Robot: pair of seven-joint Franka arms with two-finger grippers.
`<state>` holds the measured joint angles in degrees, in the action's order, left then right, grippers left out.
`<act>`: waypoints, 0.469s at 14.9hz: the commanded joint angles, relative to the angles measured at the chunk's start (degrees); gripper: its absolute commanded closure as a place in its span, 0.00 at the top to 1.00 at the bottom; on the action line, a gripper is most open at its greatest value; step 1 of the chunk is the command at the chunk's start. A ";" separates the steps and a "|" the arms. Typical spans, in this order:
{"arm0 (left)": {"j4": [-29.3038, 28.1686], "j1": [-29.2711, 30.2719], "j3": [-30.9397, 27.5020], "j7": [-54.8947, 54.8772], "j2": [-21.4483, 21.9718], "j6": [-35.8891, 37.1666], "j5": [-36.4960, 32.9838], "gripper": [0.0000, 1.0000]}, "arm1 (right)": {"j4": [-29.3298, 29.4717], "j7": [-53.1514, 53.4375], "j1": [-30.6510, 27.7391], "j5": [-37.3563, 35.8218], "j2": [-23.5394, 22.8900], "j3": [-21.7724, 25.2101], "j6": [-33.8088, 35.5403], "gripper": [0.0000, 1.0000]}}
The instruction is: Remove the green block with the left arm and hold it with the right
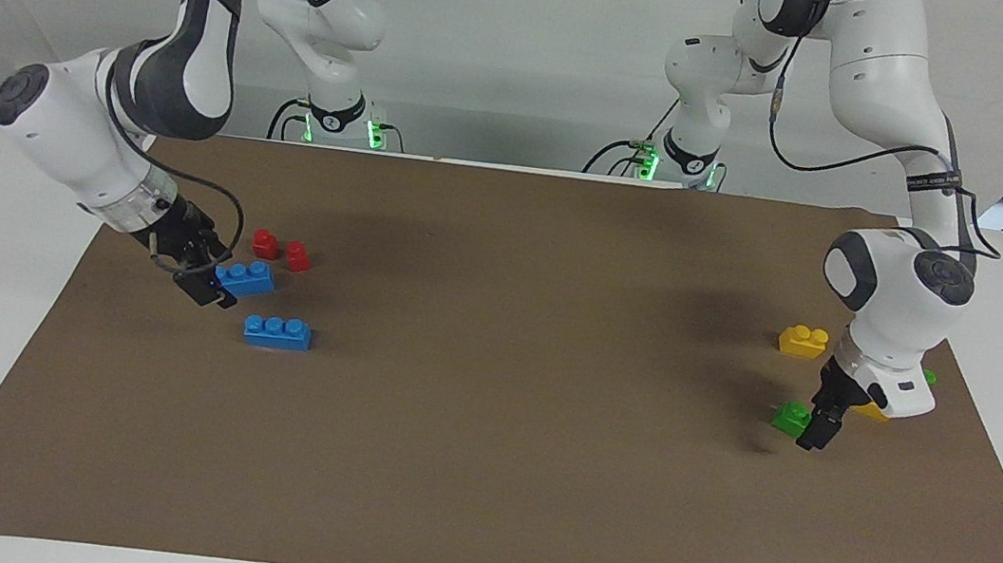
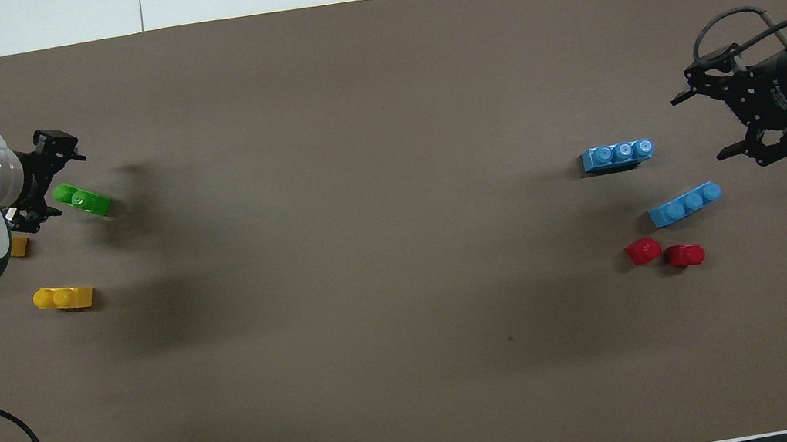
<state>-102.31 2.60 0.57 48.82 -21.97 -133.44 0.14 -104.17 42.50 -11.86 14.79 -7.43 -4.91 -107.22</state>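
Observation:
The bright green block (image 1: 791, 417) lies on the brown mat (image 1: 495, 415) at the left arm's end; it also shows in the overhead view (image 2: 83, 199). My left gripper (image 1: 814, 433) stands just beside it, fingers spread wide in the overhead view (image 2: 65, 176), with the block's end near one fingertip and not clamped. My right gripper (image 1: 210, 289) hangs open and empty over the mat at the right arm's end (image 2: 701, 127), beside two blue bricks.
Two three-stud blue bricks (image 1: 277, 331) (image 1: 246, 277) and two red blocks (image 1: 265, 243) lie near the right gripper. Two yellow bricks and a darker green brick (image 1: 929, 377) lie around the left hand.

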 commanded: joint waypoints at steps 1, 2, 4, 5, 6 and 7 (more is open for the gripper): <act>-0.26 -1.10 -0.13 -6.42 5.60 7.12 -0.84 1.00 | 0.28 -13.62 0.08 -3.97 4.86 -0.36 4.89 1.00; -0.26 -1.19 -0.05 -9.32 7.27 9.67 -0.93 1.00 | 0.29 -17.50 0.78 -5.63 6.62 -0.45 6.91 1.00; -0.26 -2.24 -0.13 -16.35 10.44 14.16 -0.84 1.00 | 0.28 -23.75 2.19 -7.67 9.88 -0.45 10.08 1.00; -0.26 -2.25 -0.05 -19.34 12.11 16.44 -0.93 1.00 | 0.29 -25.61 3.24 -8.11 11.02 -0.54 11.32 1.00; -0.17 -2.25 -0.05 -22.42 13.60 18.98 -0.93 1.00 | 0.46 -27.45 4.47 -9.50 11.99 -0.54 12.46 1.00; -0.17 -2.33 0.04 -26.19 15.36 21.27 -0.84 1.00 | 1.07 -30.43 5.09 -11.17 12.43 -0.54 13.34 1.00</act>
<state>-101.55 0.78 0.94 28.81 -10.24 -116.32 0.09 -103.23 17.25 -7.98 6.66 3.49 -5.28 -95.45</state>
